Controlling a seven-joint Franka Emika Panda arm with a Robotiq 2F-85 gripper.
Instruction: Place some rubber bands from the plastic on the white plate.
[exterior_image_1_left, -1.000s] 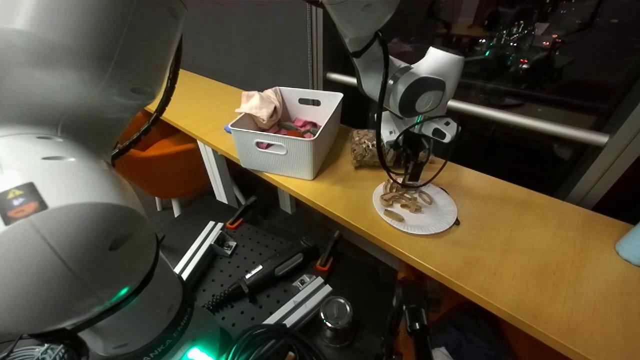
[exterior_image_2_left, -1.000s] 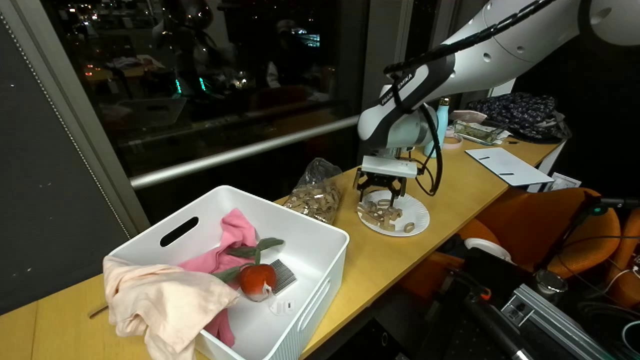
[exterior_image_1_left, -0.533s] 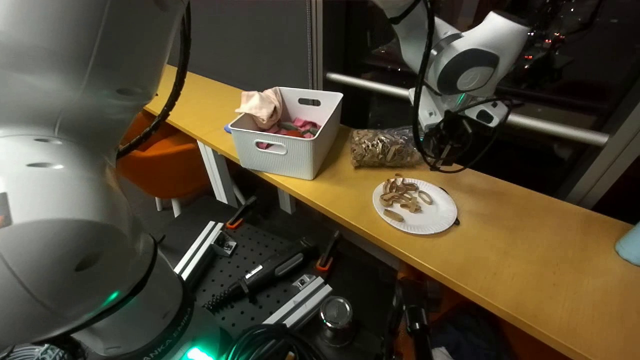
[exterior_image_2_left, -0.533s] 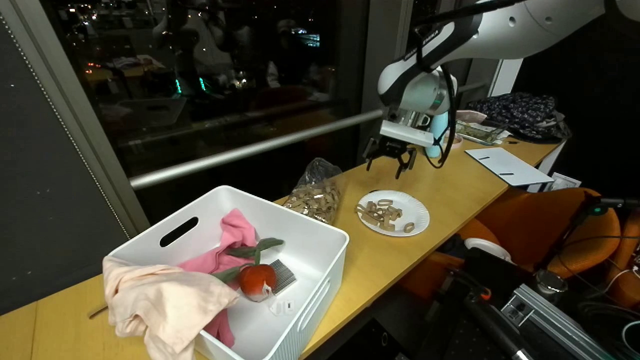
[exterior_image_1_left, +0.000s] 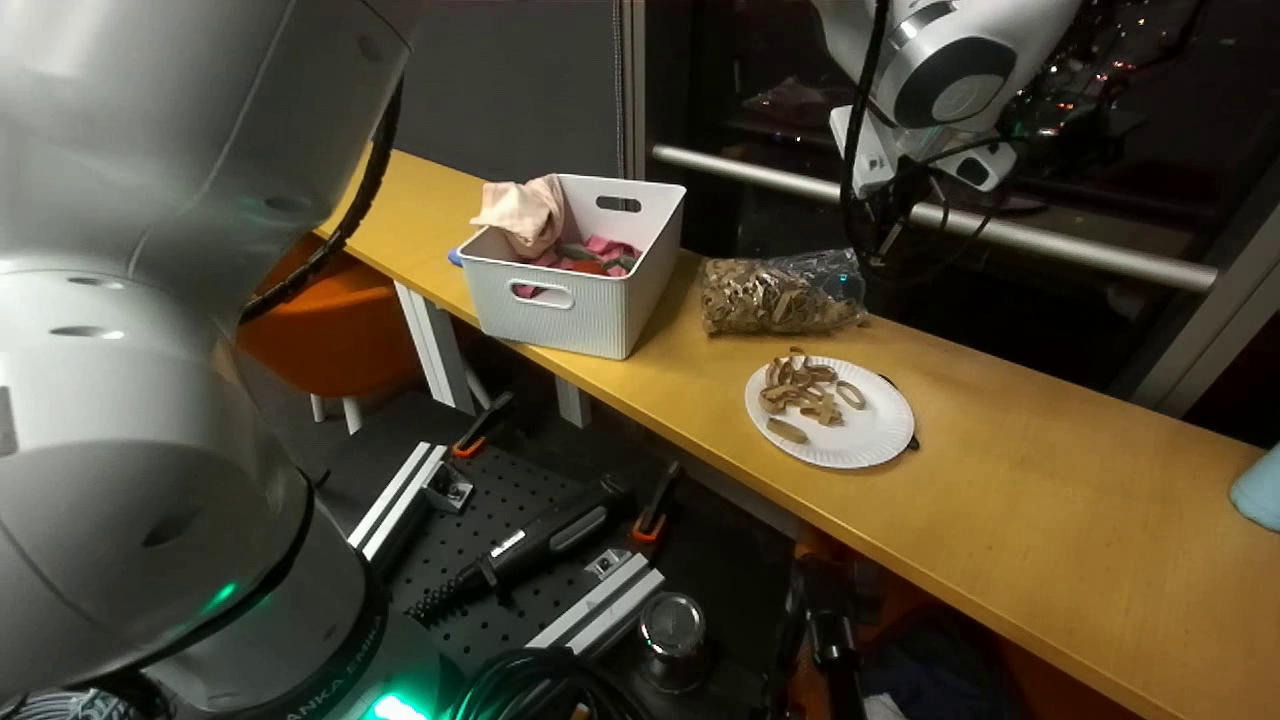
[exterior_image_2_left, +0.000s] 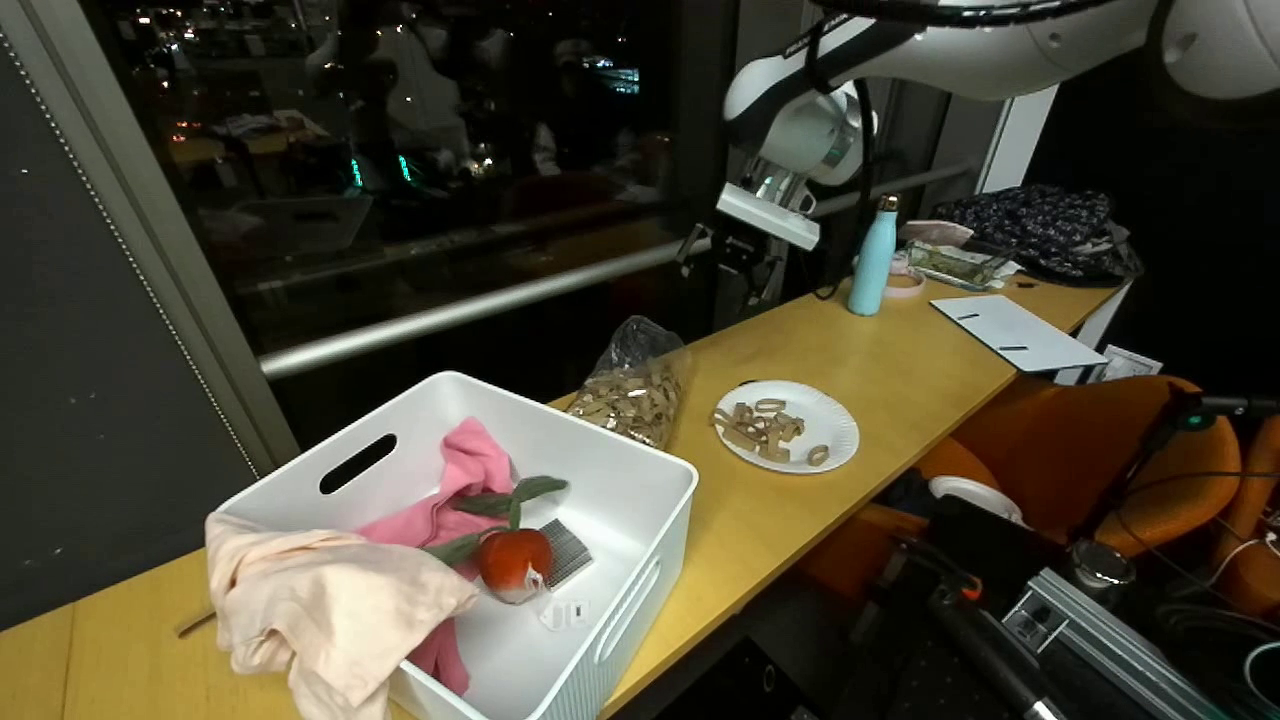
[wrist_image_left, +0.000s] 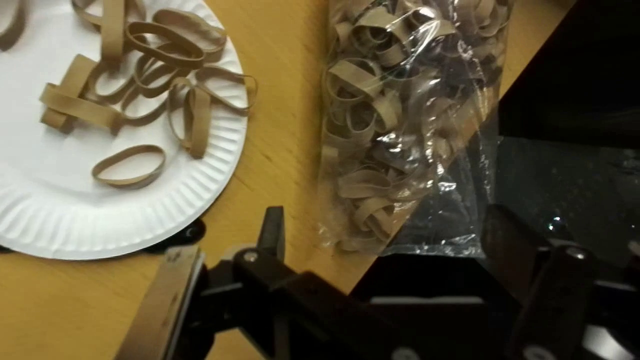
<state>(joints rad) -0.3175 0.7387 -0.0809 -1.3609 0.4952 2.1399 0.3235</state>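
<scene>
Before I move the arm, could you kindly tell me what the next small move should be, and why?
I would probably back the tool away from the plastic bag: it is open with nothing gripped, and several rubber bands already lie on the white plate, so the placing looks done.

The wrist view crops the plate (wrist_image_left: 52, 160) and plastic (wrist_image_left: 415, 120).

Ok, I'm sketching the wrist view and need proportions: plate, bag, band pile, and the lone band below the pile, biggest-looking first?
1. Plate and bag: unsure which looks larger, since both run out of frame.
2. Band pile.
3. Lone band.
</scene>
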